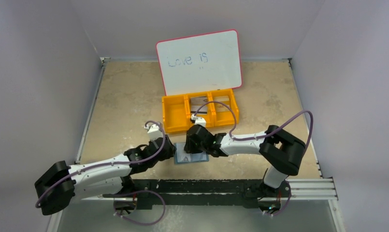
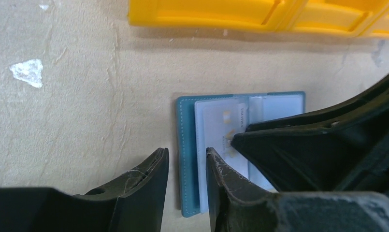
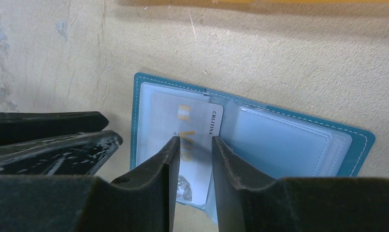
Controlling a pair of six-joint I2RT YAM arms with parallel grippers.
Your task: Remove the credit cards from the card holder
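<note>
Beige, mottled worktop (image 1: 124,96) spreads before us, carrying a pink-rimmed whiteboard (image 1: 199,60) at the back and an orange three-compartment bin (image 1: 175,108) in front of it. Nearer us the teal card holder (image 3: 279,145) lies open and flat, our left gripper (image 2: 186,153) over its left edge with jaws slightly parted, our right gripper (image 3: 195,141) above its left pocket, jaws a little apart and pinching nothing. One pale credit card (image 3: 197,118) sits in that clear pocket, beneath the right gripper's tips.
</note>
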